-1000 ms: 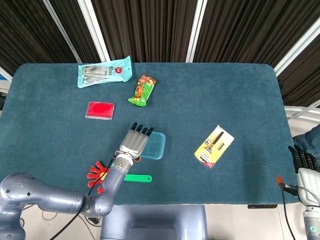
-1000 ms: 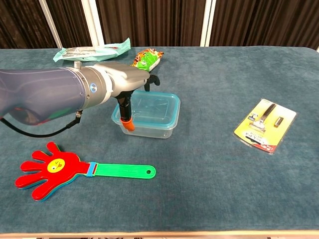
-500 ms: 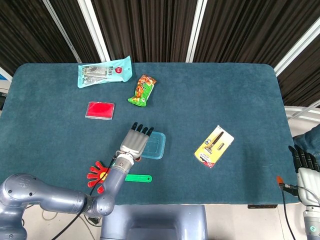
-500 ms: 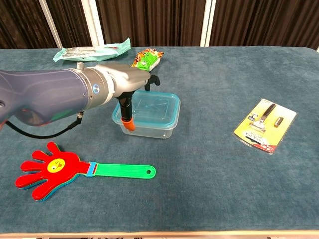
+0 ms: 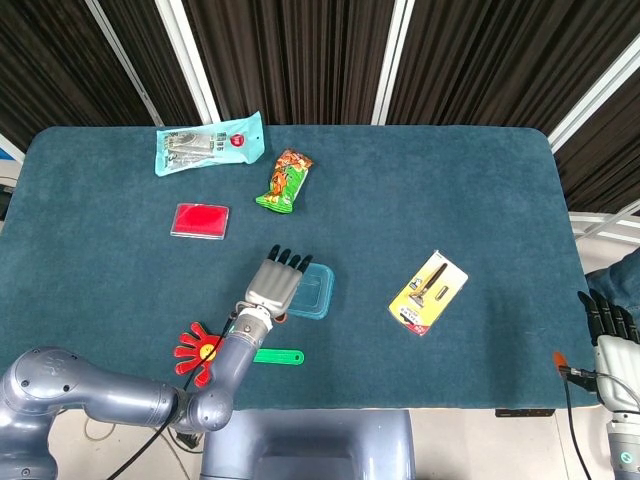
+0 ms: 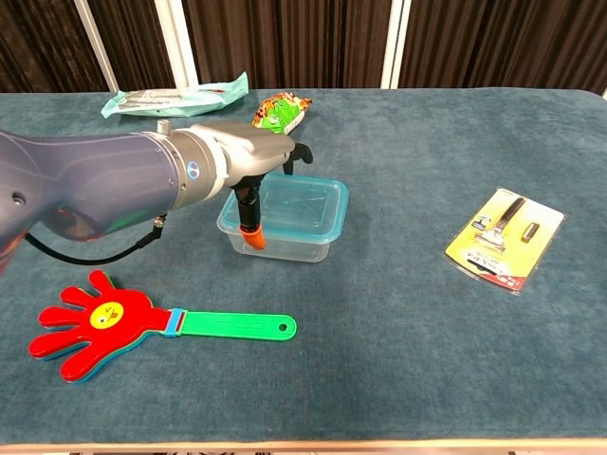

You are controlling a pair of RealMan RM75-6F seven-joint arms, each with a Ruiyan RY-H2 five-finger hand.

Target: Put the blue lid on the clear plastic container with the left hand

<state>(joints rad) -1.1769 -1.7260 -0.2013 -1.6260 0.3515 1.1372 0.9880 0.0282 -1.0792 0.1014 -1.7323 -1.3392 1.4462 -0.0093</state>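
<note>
blue plastic, the blue lid [image 6: 302, 201] sits on top of the clear plastic container [image 6: 285, 237], near the front middle of your teal table [image 5: 420, 190]. your left hand [image 5: 277, 283] lies flat over the lid's left part, its dark-tipped fingers [image 5: 291, 261] side by side and reaching toward the far side of the table. in the chest view its thumb [image 6: 250, 220] hangs down in front of the container wall, its orange tip close to the table. your right hand [image 5: 606, 322] is at the right edge of the head view, off the table; you cannot tell how its fingers lie. a red and green hand clapper [image 6: 142, 323] lies near the front left. a yellow card with a razor [image 6: 505, 237] lies to the right. a red flat box [image 5: 200, 220], a green snack bag [image 5: 285, 180] and a pale blue packet [image 5: 208, 143] lie further back.
</note>
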